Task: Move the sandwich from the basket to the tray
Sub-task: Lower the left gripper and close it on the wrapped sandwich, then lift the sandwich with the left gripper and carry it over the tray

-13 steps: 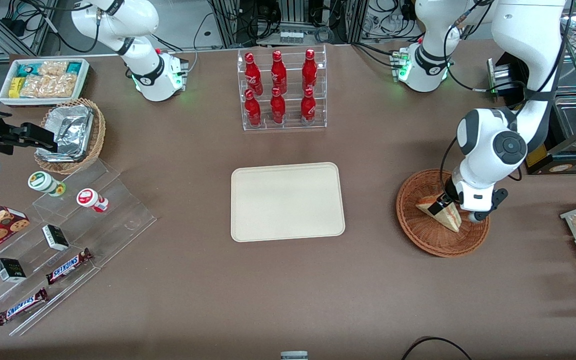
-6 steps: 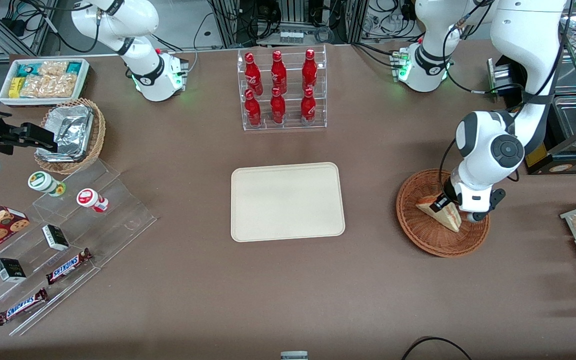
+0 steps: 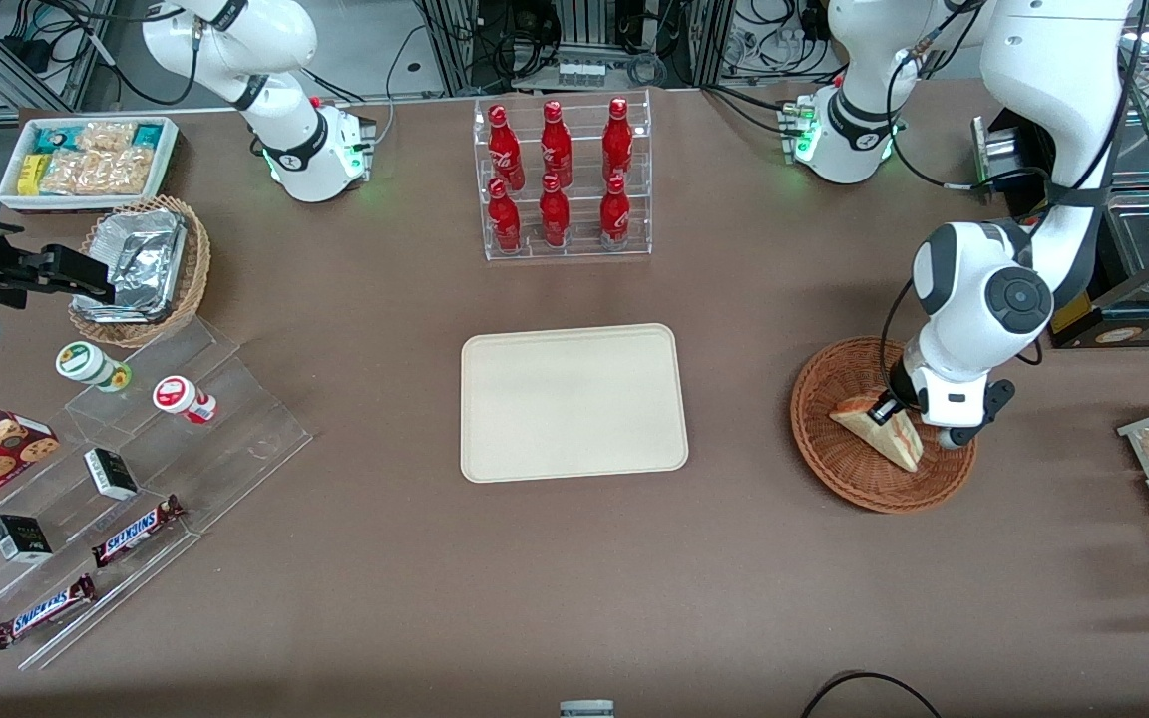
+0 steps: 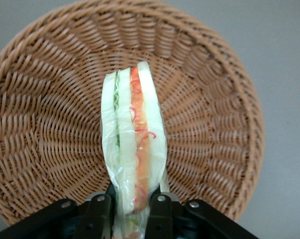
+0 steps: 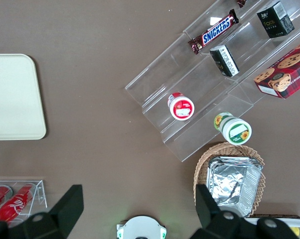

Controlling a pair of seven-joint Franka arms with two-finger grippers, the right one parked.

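Gripper (image 4: pixel 131 209) clamped on the sandwich's (image 4: pixel 134 144) wide end, one finger (image 4: pixel 98 211) on each bread face. Sandwich in the basket (image 3: pixel 839 469), over its centre. Versus 0.5 s ago: wrist and sandwich sit slightly nearer the front camera within the basket. Tray (image 3: pixel 573 402) lies well apart from the basket, unchanged.

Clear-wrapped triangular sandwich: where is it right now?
The sandwich sits in the reddish-brown wicker basket at the working arm's end of the table, pinched at one end by the gripper.
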